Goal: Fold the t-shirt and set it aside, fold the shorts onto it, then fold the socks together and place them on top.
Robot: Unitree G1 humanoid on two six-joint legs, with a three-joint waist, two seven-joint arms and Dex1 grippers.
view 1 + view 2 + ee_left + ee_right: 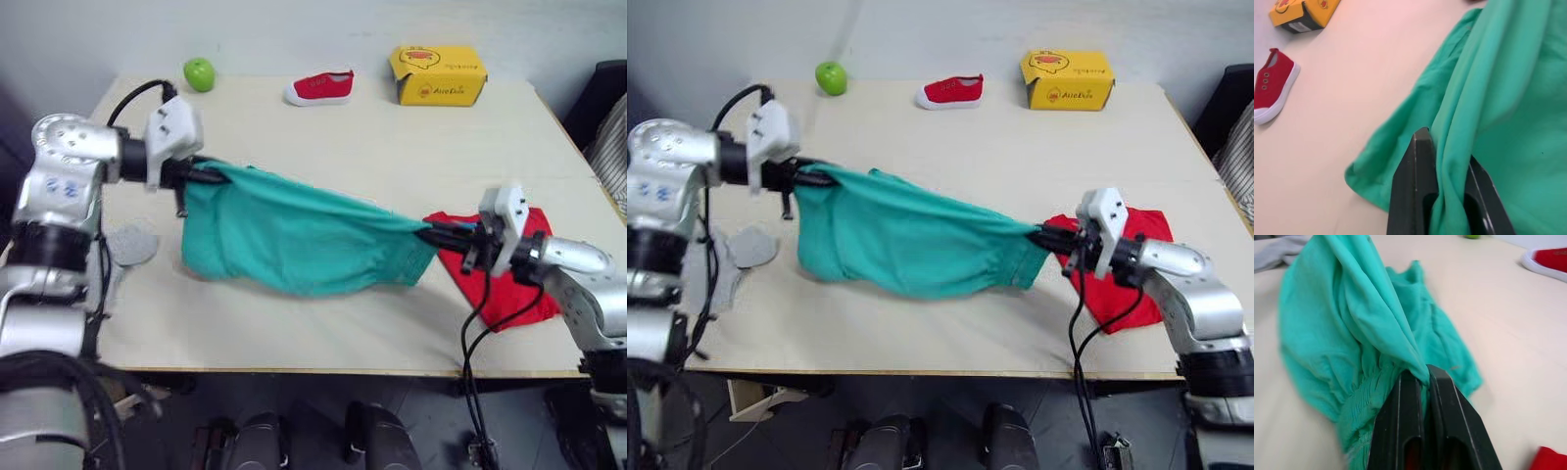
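Socks [752,245] lie in a light grey heap at the table's [323,147] left edge, just below the left arm and apart from the teal cloth. Above them the left gripper [201,173] is clamped on one end of the shorts [294,235]; the left wrist view shows cloth bunched between its two black fingers [1418,186]. The shorts hang stretched between the two grippers, lifted along the upper edge, while their lower part sags onto the tabletop near the front edge. At the far side of the table stand a green apple [199,73], then a red shoe [320,88] with a white sole, then a yellow box [438,74], all well apart from the shorts. Further right, the right gripper [431,235] is pinched on the other end of the shorts, at the gathered waistband, with its fingers [1405,431] pressed together on the fabric. Just behind and beneath that gripper the t-shirt [1117,284] lies flat on the table's right part, partly hidden by the right arm and its black cable [480,333].
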